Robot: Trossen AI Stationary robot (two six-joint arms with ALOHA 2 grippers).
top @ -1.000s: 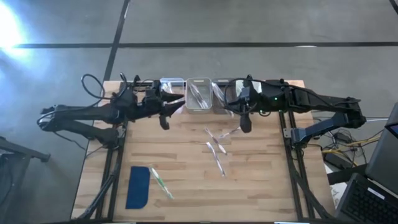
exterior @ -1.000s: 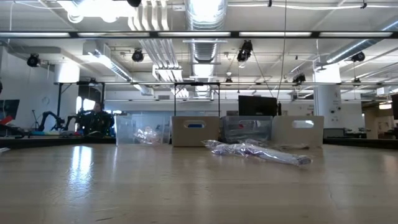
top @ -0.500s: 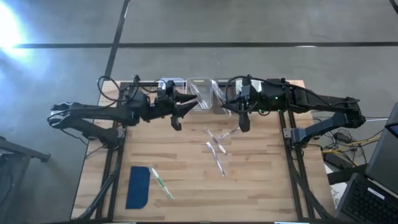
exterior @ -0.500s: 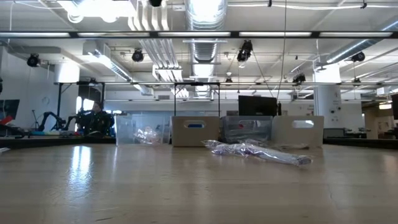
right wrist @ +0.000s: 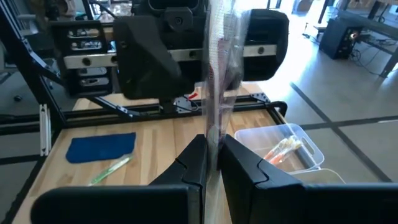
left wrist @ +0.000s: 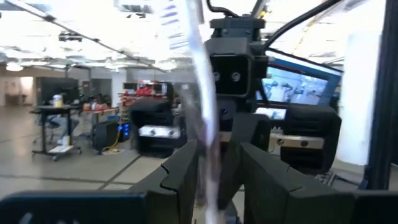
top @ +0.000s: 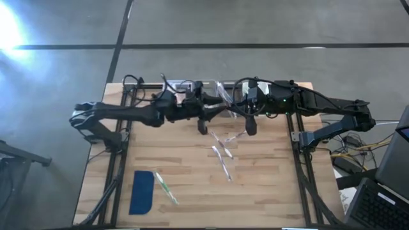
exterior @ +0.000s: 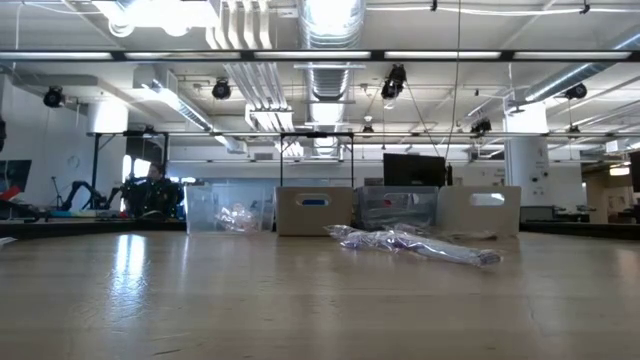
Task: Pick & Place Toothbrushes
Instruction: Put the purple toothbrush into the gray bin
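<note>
One clear-wrapped toothbrush is held up above the far middle of the table. My left gripper (top: 220, 110) (left wrist: 217, 152) is part open and holds nothing yet. Facing it close by, my right gripper (top: 238, 107) (right wrist: 214, 146) is shut on the toothbrush (right wrist: 217, 68). Several wrapped toothbrushes (top: 222, 152) (exterior: 415, 243) lie flat on the table's middle. A green toothbrush (top: 165, 187) lies beside the blue pad (top: 142, 191). Neither gripper shows in the low view. My left gripper reaches for the same wrapped toothbrush with its two fingers part open. The fingers come about level from the table's left and lie across it. The toothbrush stands up past the fingers, slightly tilted, clear of the table. My right gripper pinches its wrapped toothbrush low on its length (right wrist: 215, 134) between its two fingers. The fingers come about level from the table's right, across it. The toothbrush stands nearly upright above the fingers, clear of the table.
Small bins (exterior: 313, 210) (exterior: 230, 210) line the far edge, partly under the arms; one bin (right wrist: 283, 149) holds toothbrushes. The near half of the wooden table (top: 268, 198) has bare room right of the blue pad.
My left gripper has travelled toward the table's right edge along the far side, empty, and now stands close in front of my right gripper.
</note>
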